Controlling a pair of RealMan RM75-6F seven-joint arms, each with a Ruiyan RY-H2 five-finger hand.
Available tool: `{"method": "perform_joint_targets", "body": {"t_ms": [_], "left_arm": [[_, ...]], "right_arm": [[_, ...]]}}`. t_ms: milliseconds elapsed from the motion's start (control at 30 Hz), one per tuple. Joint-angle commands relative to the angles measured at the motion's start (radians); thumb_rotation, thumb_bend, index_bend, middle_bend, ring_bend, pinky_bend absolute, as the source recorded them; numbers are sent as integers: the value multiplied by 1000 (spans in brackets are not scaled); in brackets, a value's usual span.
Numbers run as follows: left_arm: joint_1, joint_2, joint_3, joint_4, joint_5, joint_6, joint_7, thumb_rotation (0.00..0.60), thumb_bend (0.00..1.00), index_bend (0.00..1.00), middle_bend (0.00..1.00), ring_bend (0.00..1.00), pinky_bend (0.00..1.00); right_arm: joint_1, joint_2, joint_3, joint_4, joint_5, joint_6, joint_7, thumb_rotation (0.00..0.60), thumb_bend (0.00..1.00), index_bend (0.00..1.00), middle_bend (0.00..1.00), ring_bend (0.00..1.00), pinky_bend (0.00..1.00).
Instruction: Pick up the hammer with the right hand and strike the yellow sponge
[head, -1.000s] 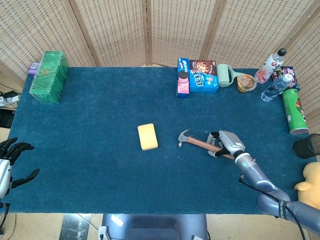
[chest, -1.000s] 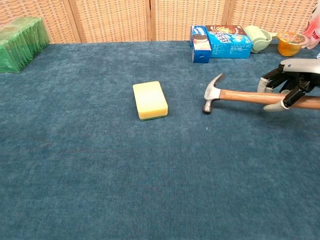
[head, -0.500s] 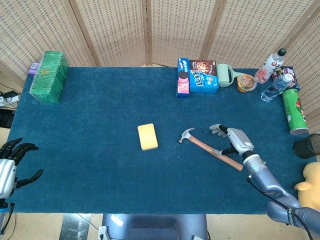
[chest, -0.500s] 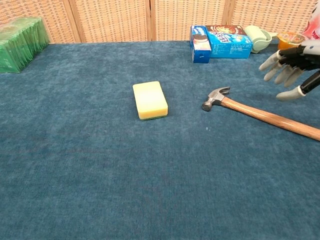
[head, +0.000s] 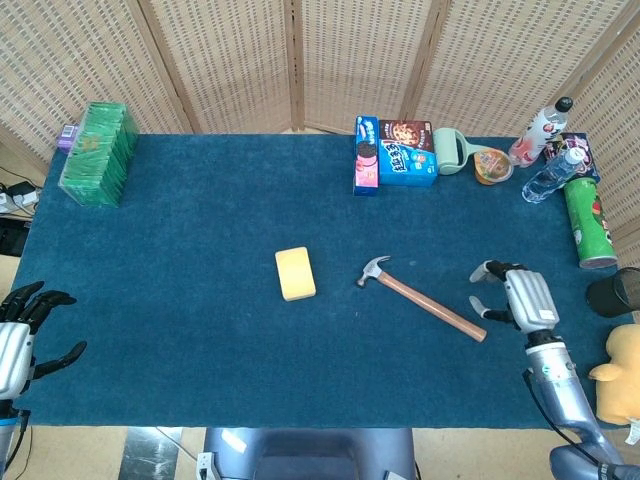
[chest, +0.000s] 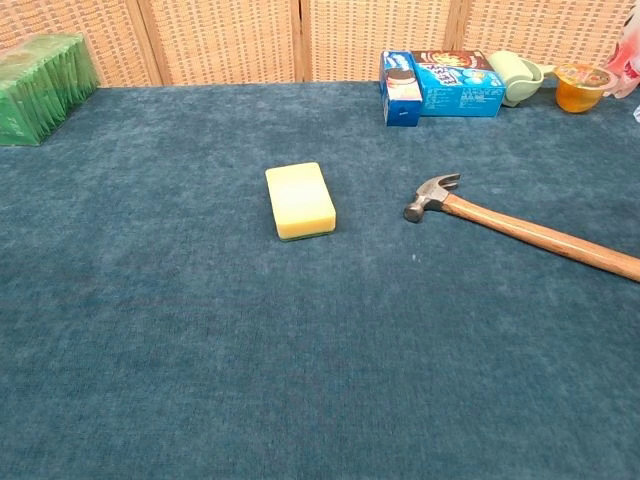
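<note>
The hammer (head: 420, 295) lies flat on the tabletop (head: 200, 260), head toward the yellow sponge (head: 295, 273) and near it, not touching. The right hand (head: 518, 298) sits just beyond the handle's end, fingers (head: 483, 271) spread, holding nothing. The left hand (head: 20, 335) rests at the table's left edge, fingers apart, empty.

Risks, as judged: a grasp at the handle's extreme end would leave the heavy head free to droop or twist. The handle lies low, so fingers may push it away. A swing may miss the sponge.
</note>
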Motion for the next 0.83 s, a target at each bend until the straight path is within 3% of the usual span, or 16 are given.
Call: {"method": "perform_joint_targets", "body": {"t_ms": [33, 367, 833], "left_arm": [[5, -7, 4, 10, -3, 1, -8, 600, 219, 316, 295, 126, 102], [29, -31, 20, 48, -16, 7, -58, 600, 219, 317, 295, 126, 102], [25, -35, 21, 43, -1, 2, -67, 600, 218, 316, 295, 126, 102]], "right_arm": [[-63, 6, -27, -12, -15, 82, -52, 600, 361, 507, 489, 471, 382], [-190, 26, -90, -52, -56, 228, -107, 600, 363, 538, 507, 475, 385], [-237, 49, -84, -85, -84, 279, -109, 600, 364, 542, 509, 477, 385]]}}
